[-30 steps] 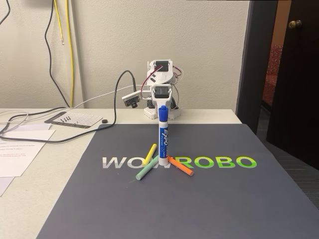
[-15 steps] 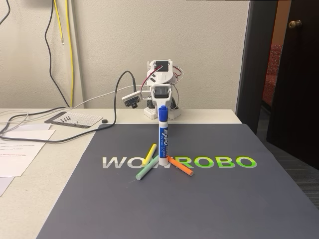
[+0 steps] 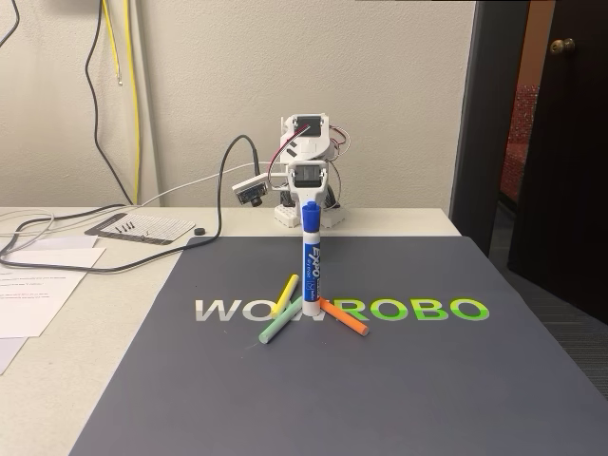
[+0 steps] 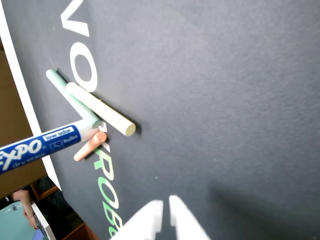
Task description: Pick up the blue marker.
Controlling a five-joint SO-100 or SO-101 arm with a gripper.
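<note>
**Marker upright on the mat, arm folded at the back**

In the fixed view we see the blue marker (image 3: 313, 263) standing upright on the dark mat (image 3: 427, 380), cap at the top, its base at the middle of the mat's "WOWROBO" lettering. Three thin sticks fan out from its foot: the yellow stick (image 3: 284, 294) toward ten o'clock, the green stick (image 3: 279, 325) toward eight o'clock, and the orange stick (image 3: 344, 318) toward four o'clock. The arm (image 3: 306, 171) sits folded at twelve o'clock from the marker, at the far edge of the table (image 3: 57, 380), well apart from it.

In the wrist view we find the gripper (image 4: 166, 207) at the bottom edge, its two white fingertips nearly together with only a thin slit between them and nothing held. From there the marker (image 4: 42, 146) lies toward ten o'clock, reaching in from the left edge, with the green stick (image 4: 72, 97), yellow stick (image 4: 100, 108) and orange stick (image 4: 90, 146) clustered at its end. The gripper hangs above bare mat (image 4: 225, 100), apart from all of them.
</note>
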